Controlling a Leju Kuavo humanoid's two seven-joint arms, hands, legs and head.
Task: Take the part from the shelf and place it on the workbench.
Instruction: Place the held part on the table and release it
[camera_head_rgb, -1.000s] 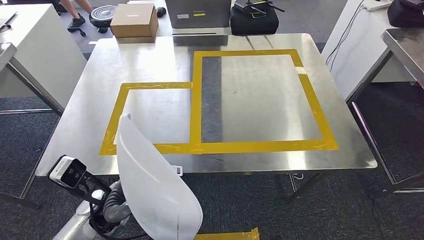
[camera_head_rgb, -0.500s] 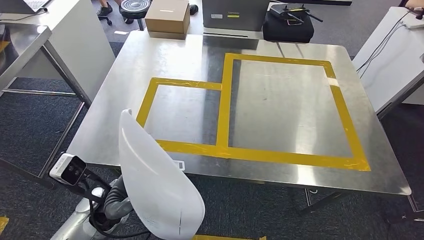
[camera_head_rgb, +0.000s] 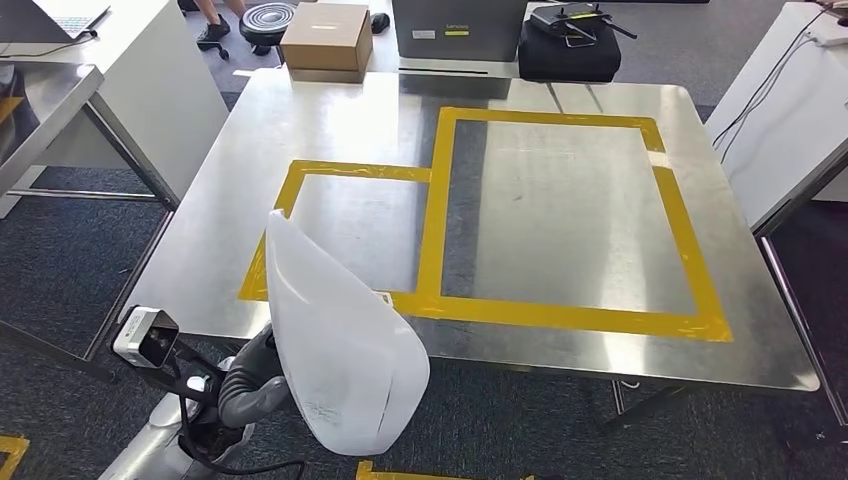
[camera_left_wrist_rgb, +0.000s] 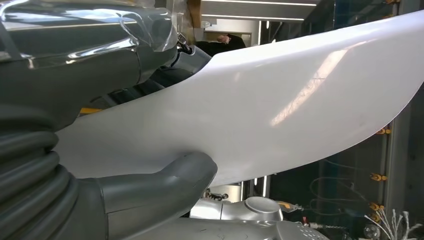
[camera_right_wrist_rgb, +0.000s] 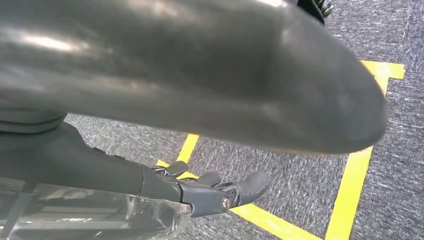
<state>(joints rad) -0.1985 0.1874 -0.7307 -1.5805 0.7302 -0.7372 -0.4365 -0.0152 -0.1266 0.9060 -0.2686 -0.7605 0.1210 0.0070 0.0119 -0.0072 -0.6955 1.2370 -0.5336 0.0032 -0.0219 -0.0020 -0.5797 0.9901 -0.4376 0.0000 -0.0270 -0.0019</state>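
Observation:
A large white curved shell part (camera_head_rgb: 340, 350) stands upright in my left hand (camera_head_rgb: 250, 385), low at the near left edge of the steel workbench (camera_head_rgb: 600, 350). Its upper tip overlaps the left side of the small yellow tape rectangle (camera_head_rgb: 300, 170). In the left wrist view the thick grey thumb (camera_left_wrist_rgb: 165, 180) presses against the part (camera_left_wrist_rgb: 280, 105) from one side, and the other fingers are hidden behind it. My right hand (camera_right_wrist_rgb: 210, 192) hangs over the carpet with its fingers stretched out and holding nothing.
A cardboard box (camera_head_rgb: 325, 38), a grey case (camera_head_rgb: 458, 28) and a black bag (camera_head_rgb: 570, 45) sit at the workbench's far edge. White tables stand to the left (camera_head_rgb: 130, 70) and right (camera_head_rgb: 790, 120). Yellow tape (camera_right_wrist_rgb: 350, 195) marks the carpet below.
The whole view has shifted, so the camera moved. Against the workbench, the part has come up and to the right, and its tip now overlaps the small rectangle's left tape strip.

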